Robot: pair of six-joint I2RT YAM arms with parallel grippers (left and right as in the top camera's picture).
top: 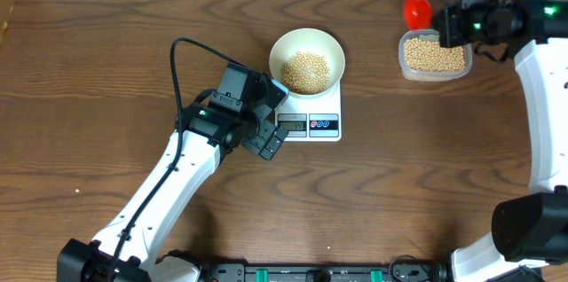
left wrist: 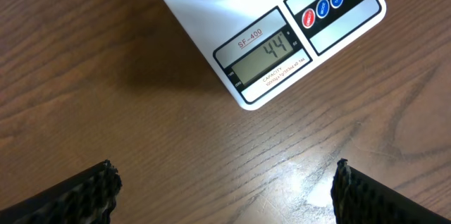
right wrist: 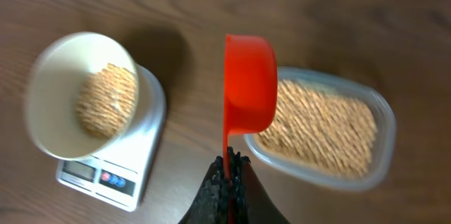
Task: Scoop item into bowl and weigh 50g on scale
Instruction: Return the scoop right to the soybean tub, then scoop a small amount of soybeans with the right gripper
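Clamped on the red scoop (right wrist: 248, 83), the right pincer (right wrist: 229, 164) is hovering with the tub (right wrist: 384, 150) of beans (right wrist: 320, 129) lying just ahead and rightward; the left pincer (left wrist: 224, 178) is gaping wide.

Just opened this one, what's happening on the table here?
The right gripper is shut on the handle of a red scoop, holding it at the edge of the clear tub of beans. The white bowl sits on the scale with a heap of beans in it. The display reads 44, so the target is not yet reached. The left gripper hangs open beside the scale, holding nothing.
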